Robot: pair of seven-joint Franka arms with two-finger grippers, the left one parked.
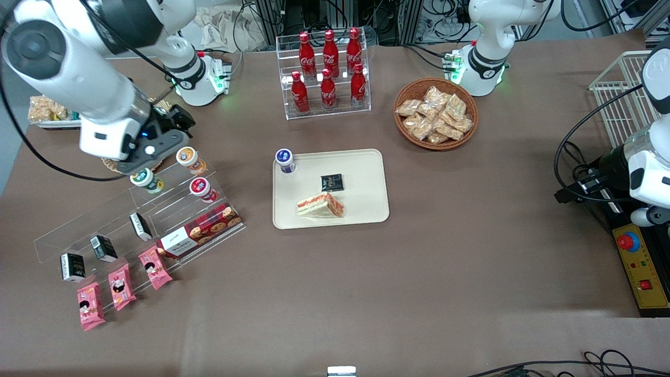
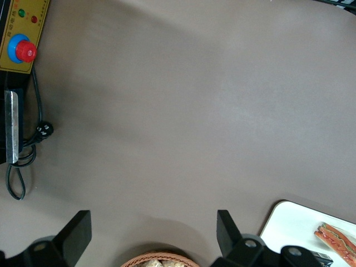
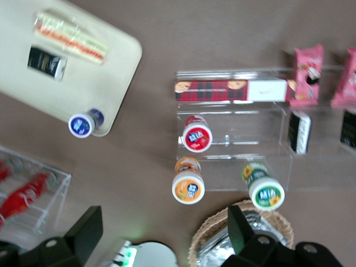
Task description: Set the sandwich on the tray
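Note:
The sandwich, a clear-wrapped wedge with a red-orange stripe, lies on the beige tray at the table's middle, on the part nearer the front camera. It also shows in the right wrist view on the tray, and in the left wrist view on the tray's corner. My right gripper is open and empty. It hangs high toward the working arm's end of the table, over a wicker basket with a foil container, well apart from the tray. Its fingers hold nothing.
A blue-lidded cup and a black packet share the tray. A tiered acrylic stand holds cups and boxes, with pink packets in front. A cola rack and a snack basket stand farther back.

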